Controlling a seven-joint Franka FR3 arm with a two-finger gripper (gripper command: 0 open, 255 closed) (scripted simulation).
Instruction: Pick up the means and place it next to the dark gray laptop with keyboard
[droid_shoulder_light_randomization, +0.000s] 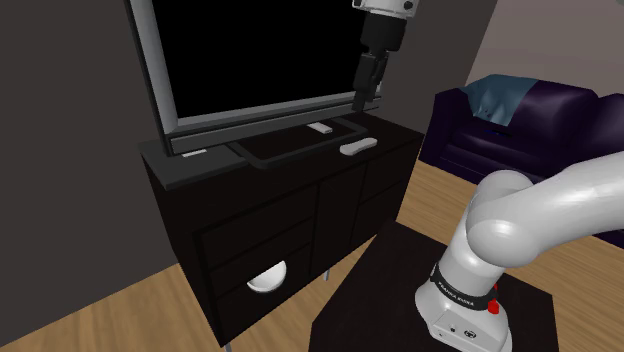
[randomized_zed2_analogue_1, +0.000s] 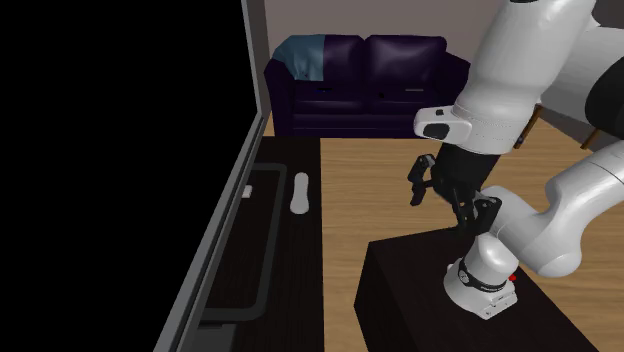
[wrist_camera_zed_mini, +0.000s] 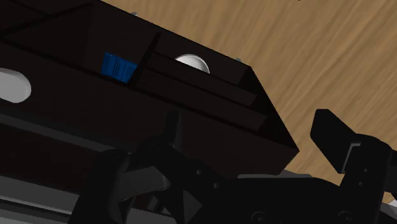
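Observation:
A white, elongated remote (droid_shoulder_light_randomization: 358, 146) lies on the dark cabinet top (droid_shoulder_light_randomization: 395, 140), near its front edge toward the shoulder view's right; in the second exterior view the remote (randomized_zed2_analogue_1: 299, 193) lies lengthwise. Beside it lies a dark flat rectangle with a grey rim (droid_shoulder_light_randomization: 290, 143) (randomized_zed2_analogue_1: 262, 235), under the screen; whether this is the laptop I cannot tell. My black gripper (droid_shoulder_light_randomization: 362, 103) (randomized_zed2_analogue_1: 420, 187) hangs open in front of the cabinet, not over the remote, holding nothing. In the wrist view the gripper (wrist_camera_zed_mini: 248, 130) has its fingers apart, with a white rounded shape (wrist_camera_zed_mini: 13, 86) on the cabinet top.
A large black TV (droid_shoulder_light_randomization: 250, 55) fills the back of the cabinet. Two small white tags (droid_shoulder_light_randomization: 320, 127) (droid_shoulder_light_randomization: 195, 152) lie near it. A white bowl (droid_shoulder_light_randomization: 266, 277) (wrist_camera_zed_mini: 193, 62) and a blue item (wrist_camera_zed_mini: 118, 65) sit inside the cabinet. A purple sofa (droid_shoulder_light_randomization: 510, 120) stands beyond.

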